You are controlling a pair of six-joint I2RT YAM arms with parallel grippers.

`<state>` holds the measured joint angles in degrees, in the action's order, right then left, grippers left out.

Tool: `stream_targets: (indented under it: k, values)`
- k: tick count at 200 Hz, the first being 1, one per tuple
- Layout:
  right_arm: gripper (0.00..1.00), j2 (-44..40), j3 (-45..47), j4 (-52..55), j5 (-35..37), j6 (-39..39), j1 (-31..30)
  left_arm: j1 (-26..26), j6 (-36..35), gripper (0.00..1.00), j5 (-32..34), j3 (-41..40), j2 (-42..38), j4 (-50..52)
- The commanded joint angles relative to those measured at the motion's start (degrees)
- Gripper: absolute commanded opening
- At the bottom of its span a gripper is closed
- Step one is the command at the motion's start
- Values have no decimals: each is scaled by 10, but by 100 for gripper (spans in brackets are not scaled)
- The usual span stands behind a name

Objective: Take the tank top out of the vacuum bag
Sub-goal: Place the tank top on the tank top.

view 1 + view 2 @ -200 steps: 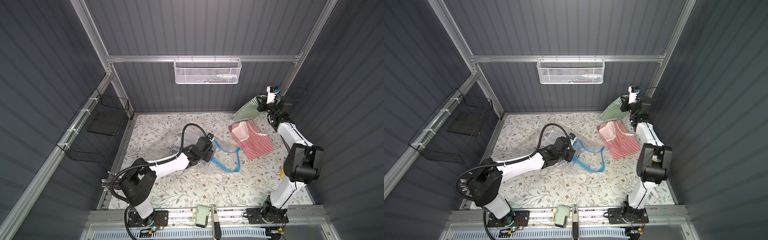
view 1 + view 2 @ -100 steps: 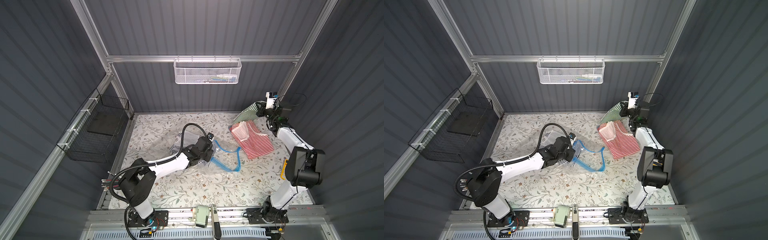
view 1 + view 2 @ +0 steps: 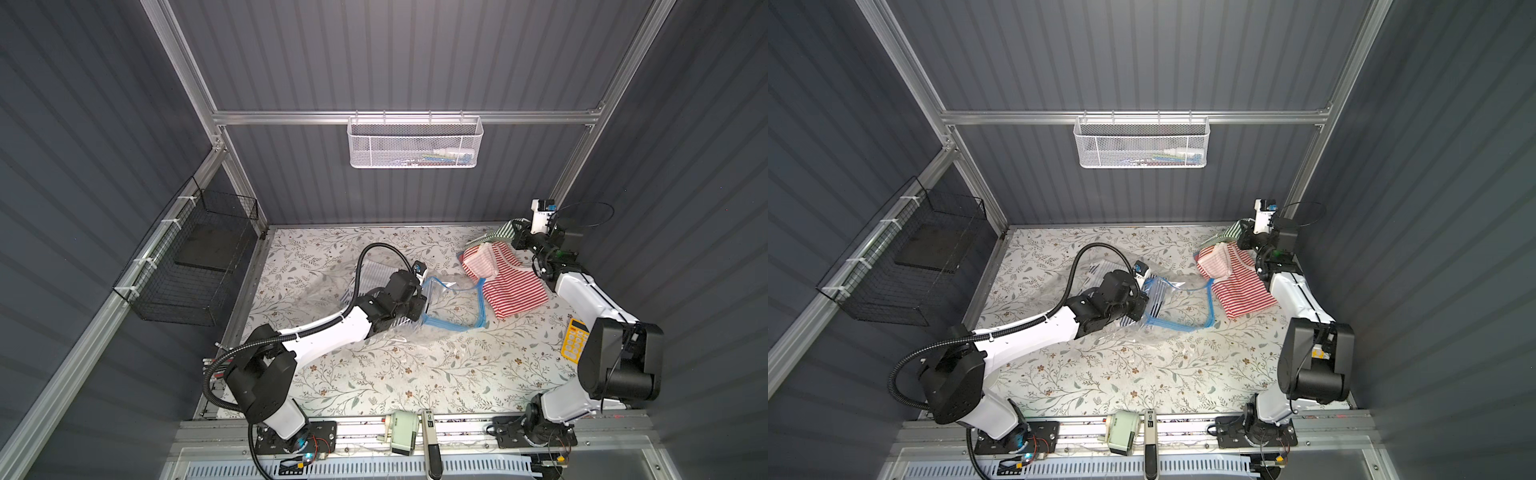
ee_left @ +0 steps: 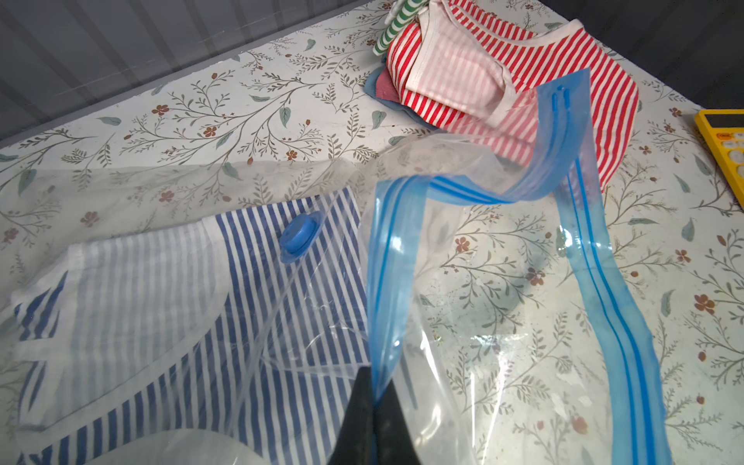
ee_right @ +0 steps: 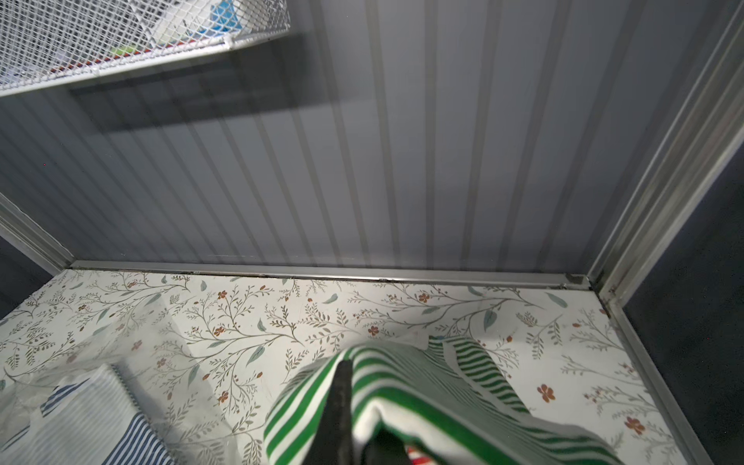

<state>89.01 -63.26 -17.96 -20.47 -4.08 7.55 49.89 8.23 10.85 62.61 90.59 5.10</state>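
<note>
1. Now the vacuum bag (image 3: pixel 453 305) lies flat on the floral table (image 3: pixel 374 374), mid-frame in both top views. Its mouth faces frame right and its blue zip strip (image 4: pixel 604 290) curls up off the surface.
2. Clenched: the left gripper (image 4: pixel 374 396) pinches the near edge of the zip strip at bottom centre of the left wrist view, holding the mouth lifted. A slight shift there over the last second.
3. Lower left in that view is a blue-striped tank top (image 4: pixel 257 257), seen through the clear plastic with the round valve cap (image 4: pixel 300 237) over it. It looks still inside the bag, though I can't rule out that it lies underneath.
4. Changed: the right gripper (image 5: pixel 346 406), clamped on a green-striped top (image 5: pixel 422 402), sits lower at the table's far right corner than a second ago. The cloth hung in a wider drape then. Now it is bunched low, just behind the red-striped top (image 3: pixel 515 291).
5. Meaning (my judgement): the green piece is clear of the bag and is going onto the pile, so only the release is left for it. The blue-striped one has not been pulled yet, so the open mouth needs to stay up.
6. Outward: a yellow calculator (image 3: pixel 575 338) sits by the right arm at frame right, and a white mesh basket (image 3: pixel 415 141) hangs on the back wall. Both are well apart from the action.
</note>
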Motion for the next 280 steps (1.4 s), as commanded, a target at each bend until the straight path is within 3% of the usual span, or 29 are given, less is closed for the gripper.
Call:
stream_targets:
  k: [1,83,150,280]
  values:
    - [0,-24,8,32,43,-8,-9,-4,-16,0,-6,-8,-25,4]
    - [0,-106,59,112,96,-22,-20,-3,-22,0,-8,18,-42,57]
    - [0,-169,114,168,108,-45,-26,-4,11,0,54,62,-38,171]
    - [0,-223,179,209,122,-96,-27,-4,23,0,44,59,-38,162]
